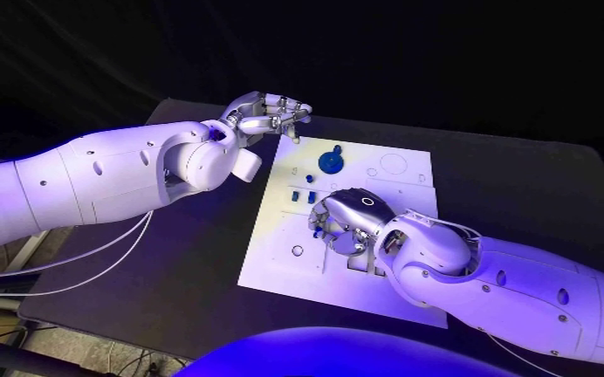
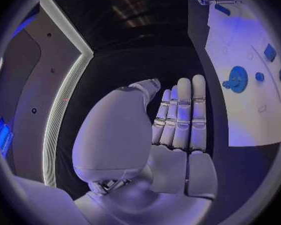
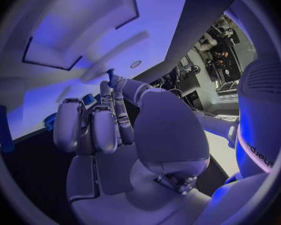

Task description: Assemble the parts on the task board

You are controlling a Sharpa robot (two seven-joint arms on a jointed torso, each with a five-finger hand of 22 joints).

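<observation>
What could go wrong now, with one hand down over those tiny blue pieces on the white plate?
The right hand sits low over the task board, hiding what lies beneath it from the head camera, so a part there might be nudged unseen. Small blue pieces lie loose just beside its fingers and could be knocked aside. The left hand hovers off the board's far corner, near the blue gear; a careless sweep could bump it.

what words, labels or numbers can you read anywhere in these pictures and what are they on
"sharp": partial pale lettering, cut off at the picture's edge, on the robot's white arm casing in the right wrist view; the rest cannot be read.
White rectangular task board: faint outlines and holes, no legible text.
Round blue toothed gear: no marking readable.
Silver left hand and silver right hand: no readable text.
</observation>
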